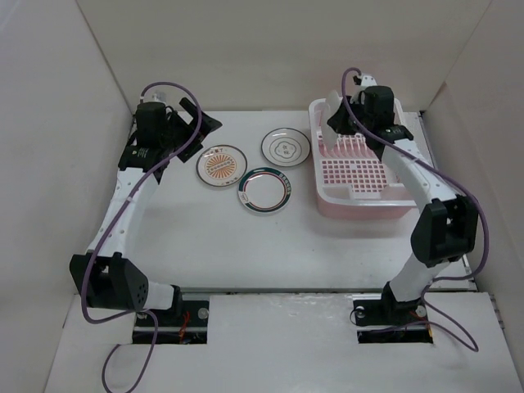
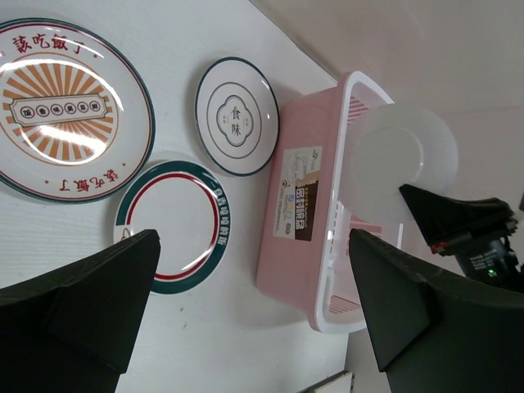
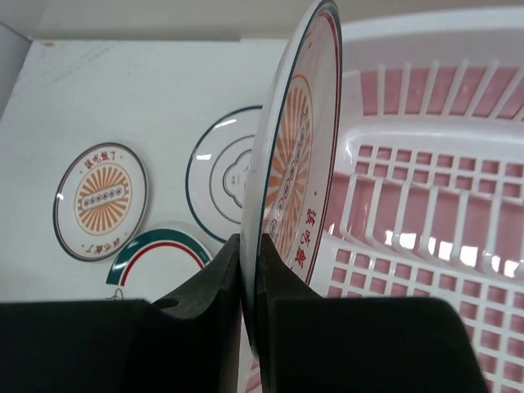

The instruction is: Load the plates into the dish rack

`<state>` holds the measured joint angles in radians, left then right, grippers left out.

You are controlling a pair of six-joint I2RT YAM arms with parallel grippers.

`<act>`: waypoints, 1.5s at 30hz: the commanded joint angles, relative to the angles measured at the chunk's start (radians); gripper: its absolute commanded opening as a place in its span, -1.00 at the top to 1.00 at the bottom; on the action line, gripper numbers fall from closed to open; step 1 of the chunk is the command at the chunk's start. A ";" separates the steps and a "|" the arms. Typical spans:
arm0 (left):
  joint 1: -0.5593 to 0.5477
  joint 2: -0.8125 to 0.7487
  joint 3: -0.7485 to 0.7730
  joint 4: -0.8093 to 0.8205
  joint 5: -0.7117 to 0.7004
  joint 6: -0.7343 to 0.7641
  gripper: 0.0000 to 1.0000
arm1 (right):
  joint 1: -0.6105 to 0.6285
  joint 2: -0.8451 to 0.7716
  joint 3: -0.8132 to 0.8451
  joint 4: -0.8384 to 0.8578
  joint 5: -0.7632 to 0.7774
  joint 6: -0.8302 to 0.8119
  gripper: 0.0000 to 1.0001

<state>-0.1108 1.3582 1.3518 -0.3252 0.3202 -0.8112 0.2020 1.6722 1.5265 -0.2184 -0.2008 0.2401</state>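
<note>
My right gripper (image 1: 347,119) is shut on the rim of an orange sunburst plate (image 1: 335,110) and holds it on edge over the far left end of the pink dish rack (image 1: 360,206). In the right wrist view the plate (image 3: 296,155) stands upright between the fingers (image 3: 214,286), beside the divider prongs of the dish rack (image 3: 426,34). Three plates lie flat on the table: a sunburst plate (image 1: 221,164), a grey flower plate (image 1: 286,147) and a green-rimmed plate (image 1: 264,191). My left gripper (image 1: 196,124) is open and empty above the table, left of the sunburst plate.
White walls close in the table on the left, back and right. The rack stands close to the right wall. In the left wrist view the three flat plates (image 2: 173,226) lie left of the rack (image 2: 299,246), with the held plate's white back (image 2: 397,160) above it.
</note>
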 commanded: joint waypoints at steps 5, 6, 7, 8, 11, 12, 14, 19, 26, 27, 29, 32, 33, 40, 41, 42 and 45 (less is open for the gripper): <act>0.000 -0.027 -0.006 0.017 -0.024 0.041 -0.99 | -0.006 0.050 0.049 0.113 -0.012 0.044 1.00; 0.000 -0.027 -0.017 0.017 -0.024 0.041 -0.99 | -0.006 0.063 0.049 0.113 -0.003 0.033 1.00; 0.000 -0.027 -0.017 0.017 -0.033 0.041 -0.99 | -0.006 0.063 0.049 0.113 -0.003 0.033 1.00; 0.000 -0.027 -0.017 0.017 -0.033 0.041 -0.99 | -0.006 0.072 0.058 0.113 0.009 0.033 1.00; 0.000 -0.027 -0.028 0.017 -0.033 0.041 -0.99 | -0.006 0.095 0.058 0.113 0.040 0.033 1.00; 0.000 -0.027 -0.028 0.017 -0.033 0.041 -0.99 | -0.006 0.095 0.058 0.113 0.049 0.033 1.00; 0.000 -0.027 -0.037 0.017 -0.033 0.041 -0.99 | -0.006 0.106 0.058 0.113 0.072 0.024 1.00; 0.000 -0.027 -0.037 0.017 -0.033 0.041 -0.99 | 0.004 0.139 0.058 0.113 0.104 0.010 1.00; 0.000 -0.027 -0.046 0.008 -0.043 0.041 -0.99 | 0.004 0.161 0.078 0.113 0.086 0.010 1.00; 0.000 -0.027 -0.046 0.008 -0.043 0.041 -0.99 | 0.004 0.161 0.087 0.113 0.086 0.010 1.00; 0.000 -0.027 -0.046 0.008 -0.043 0.041 -0.99 | 0.004 0.152 0.087 0.113 0.095 0.019 1.00; 0.000 -0.027 -0.056 0.008 -0.043 0.032 -0.99 | 0.004 0.173 0.122 0.113 0.116 0.019 1.00; 0.000 -0.027 -0.056 0.008 -0.043 0.032 -0.99 | 0.004 0.173 0.123 0.102 0.127 0.010 1.00; 0.000 -0.027 -0.056 0.008 -0.043 0.032 -0.99 | 0.004 0.213 0.123 0.054 0.185 -0.022 1.00; 0.000 -0.027 -0.056 0.008 -0.043 0.032 -0.99 | 0.004 0.213 0.112 0.054 0.186 -0.031 1.00; 0.000 -0.027 -0.056 0.008 -0.043 0.032 -0.99 | 0.004 0.222 0.112 0.054 0.186 -0.032 1.00; 0.000 -0.027 -0.056 0.008 -0.033 0.032 -0.99 | 0.004 0.222 0.103 0.045 0.186 -0.032 1.00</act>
<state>-0.1104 1.3582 1.2999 -0.3405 0.2836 -0.7895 0.2043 1.9022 1.6077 -0.2047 -0.0467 0.2283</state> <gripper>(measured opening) 0.993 0.121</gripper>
